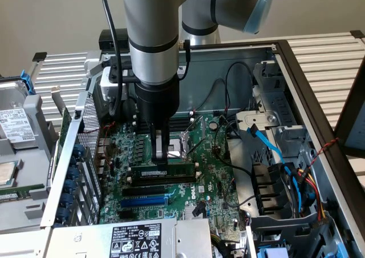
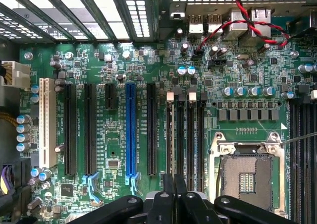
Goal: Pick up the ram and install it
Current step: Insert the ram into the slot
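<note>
The clenched claw (image 1: 161, 158) sits directly over the ram (image 1: 177, 170), tips touching its top edge. Its length follows the black slot (image 1: 159, 180).

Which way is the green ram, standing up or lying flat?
Standing up: the ram rests on its long edge, the gripper shut on its top.

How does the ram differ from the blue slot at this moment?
The ram is green with a white label; the blue slot is plain blue. The ram sits in its slot under the closed gripper; the blue slot sits empty on the board. Both are long, narrow and parallel.
</note>
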Motion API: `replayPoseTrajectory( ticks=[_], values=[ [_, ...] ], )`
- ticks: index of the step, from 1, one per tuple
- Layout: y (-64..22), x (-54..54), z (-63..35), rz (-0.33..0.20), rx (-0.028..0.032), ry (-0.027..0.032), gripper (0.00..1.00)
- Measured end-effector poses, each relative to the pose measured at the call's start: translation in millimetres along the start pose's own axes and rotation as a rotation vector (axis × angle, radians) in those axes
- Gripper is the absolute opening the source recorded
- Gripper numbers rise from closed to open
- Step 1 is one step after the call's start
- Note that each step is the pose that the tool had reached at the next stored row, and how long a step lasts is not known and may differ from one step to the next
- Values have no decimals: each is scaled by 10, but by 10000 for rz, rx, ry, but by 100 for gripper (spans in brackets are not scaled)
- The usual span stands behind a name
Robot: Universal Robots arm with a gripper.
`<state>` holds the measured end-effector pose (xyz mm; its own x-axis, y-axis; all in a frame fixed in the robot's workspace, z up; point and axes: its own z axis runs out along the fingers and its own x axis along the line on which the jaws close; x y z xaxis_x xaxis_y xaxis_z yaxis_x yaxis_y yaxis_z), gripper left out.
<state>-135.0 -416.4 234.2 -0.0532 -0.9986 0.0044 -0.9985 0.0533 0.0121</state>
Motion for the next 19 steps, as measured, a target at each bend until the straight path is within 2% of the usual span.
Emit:
replayPoseTrajectory(
  ticks=[13,19],
  values=[
    [2,-22,-16,-2,14,-3,12],
    [4,-22,-24,-1,22,16,12]
  ],
)
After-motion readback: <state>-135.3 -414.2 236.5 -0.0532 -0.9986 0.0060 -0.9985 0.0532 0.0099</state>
